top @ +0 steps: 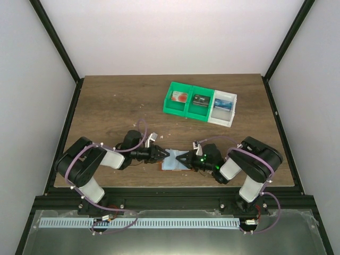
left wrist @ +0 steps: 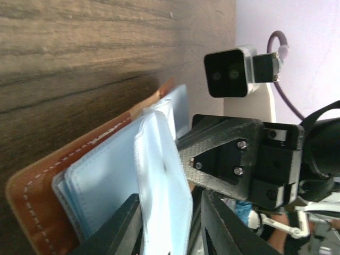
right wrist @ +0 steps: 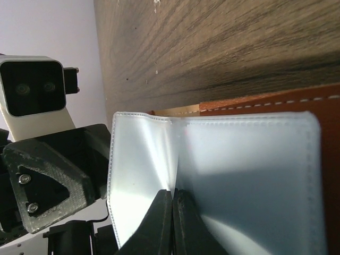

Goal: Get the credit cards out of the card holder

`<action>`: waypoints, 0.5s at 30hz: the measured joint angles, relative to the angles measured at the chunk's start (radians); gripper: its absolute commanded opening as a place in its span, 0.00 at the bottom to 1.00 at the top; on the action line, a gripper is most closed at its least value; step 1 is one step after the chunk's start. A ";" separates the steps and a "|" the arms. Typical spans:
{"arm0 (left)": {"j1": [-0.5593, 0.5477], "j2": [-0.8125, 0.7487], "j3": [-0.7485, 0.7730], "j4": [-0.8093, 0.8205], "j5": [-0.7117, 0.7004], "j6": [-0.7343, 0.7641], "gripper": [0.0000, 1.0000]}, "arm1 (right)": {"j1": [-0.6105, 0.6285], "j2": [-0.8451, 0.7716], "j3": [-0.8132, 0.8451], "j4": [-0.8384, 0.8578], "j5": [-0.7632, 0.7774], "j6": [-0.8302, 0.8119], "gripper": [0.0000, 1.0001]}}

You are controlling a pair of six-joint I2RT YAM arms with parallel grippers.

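Observation:
The card holder (top: 171,163) lies open on the table between my two grippers, its reddish-brown leather (left wrist: 32,196) underneath and its pale blue pockets (right wrist: 255,175) on top. One pale flap (left wrist: 164,175) stands up from it. My left gripper (left wrist: 170,197) is open and straddles that flap, with a gap on one side. My right gripper (right wrist: 173,194) is shut, its tips at the crease between flap and pocket. No card shows in the holder. A white credit card with a red mark (top: 180,97) and a blue one (top: 224,103) lie in the bins.
A green bin (top: 171,106) and an attached white bin (top: 220,118) stand at the back of the wooden table (top: 117,101). A dark card (top: 200,100) lies in the green bin's second compartment. Both grippers meet tip to tip near the front edge.

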 measured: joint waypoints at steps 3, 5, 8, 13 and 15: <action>-0.005 0.003 -0.011 0.046 0.021 -0.043 0.24 | 0.000 0.010 0.000 0.009 -0.006 0.000 0.00; -0.012 0.003 -0.011 0.072 0.031 -0.070 0.19 | 0.000 0.019 0.001 0.017 -0.010 0.001 0.01; -0.027 0.003 -0.011 0.109 0.042 -0.109 0.17 | 0.000 0.034 0.002 0.029 -0.016 0.002 0.04; -0.055 0.003 -0.005 0.133 0.052 -0.143 0.17 | 0.000 0.056 0.006 0.044 -0.025 0.008 0.13; -0.060 0.005 0.000 0.138 0.052 -0.148 0.11 | 0.000 0.061 0.006 0.054 -0.029 0.011 0.17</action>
